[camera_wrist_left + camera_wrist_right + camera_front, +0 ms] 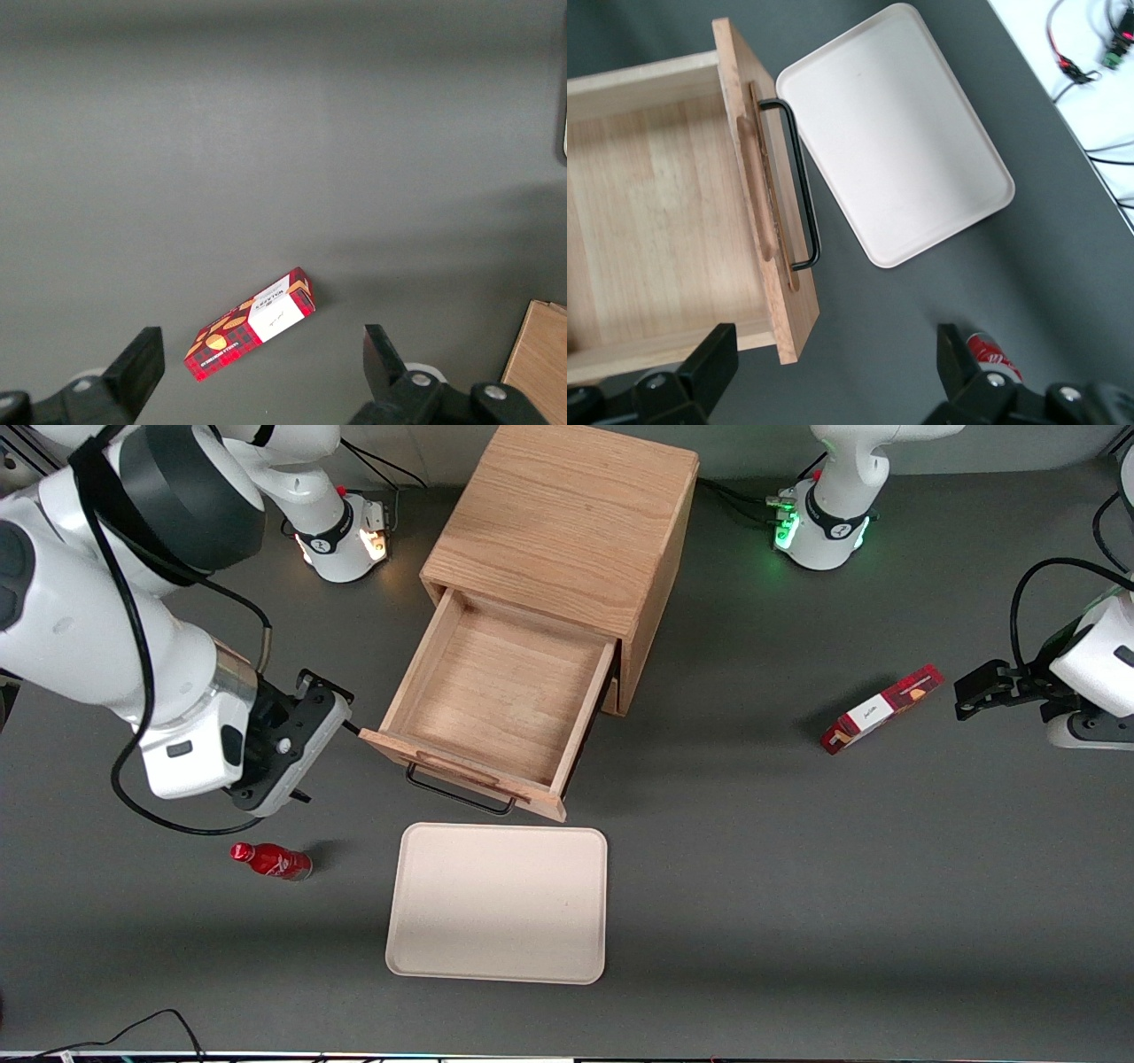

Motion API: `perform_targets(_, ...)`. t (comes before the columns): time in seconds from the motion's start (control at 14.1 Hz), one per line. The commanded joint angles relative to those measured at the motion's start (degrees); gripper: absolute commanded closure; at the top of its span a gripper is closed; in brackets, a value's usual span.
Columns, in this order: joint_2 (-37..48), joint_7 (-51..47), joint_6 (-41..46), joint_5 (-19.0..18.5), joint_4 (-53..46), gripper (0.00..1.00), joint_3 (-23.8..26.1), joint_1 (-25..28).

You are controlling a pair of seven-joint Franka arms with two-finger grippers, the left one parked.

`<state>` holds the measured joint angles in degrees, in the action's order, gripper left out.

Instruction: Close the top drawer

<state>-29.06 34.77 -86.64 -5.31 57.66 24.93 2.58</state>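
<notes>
The top drawer (496, 691) of the light oak cabinet (567, 522) stands pulled far out, and its tray is empty. Its black wire handle (461, 793) faces the front camera. My right gripper (314, 740) is open and empty, hovering beside the drawer front's corner toward the working arm's end, apart from the wood. In the right wrist view the drawer front (766, 204) and handle (802, 177) show, with the corner lying between my spread fingers (713, 354); the gripper (833, 372) holds nothing. The lower drawer is hidden under the open one.
A beige tray (498, 903) lies just in front of the drawer, nearer the camera, and shows in the right wrist view (895, 133). A red bottle (270, 860) lies near my gripper. A red cracker box (881, 708) lies toward the parked arm's end.
</notes>
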Motion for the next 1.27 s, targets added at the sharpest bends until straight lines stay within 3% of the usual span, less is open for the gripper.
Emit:
perform_targets(0.0, -2.9, 3.4, 0.7, -1.5, -2.0, 0.0, 0.7, 0.1)
perform_targets(0.57, -11.6, 1.4, 0.1, 5.7, -3.3, 0.0, 0.6, -0.7)
perform_targets(1.2, -16.1, -5.2, -0.4, 7.3, -5.0, 0.0, 0.3, 1.3)
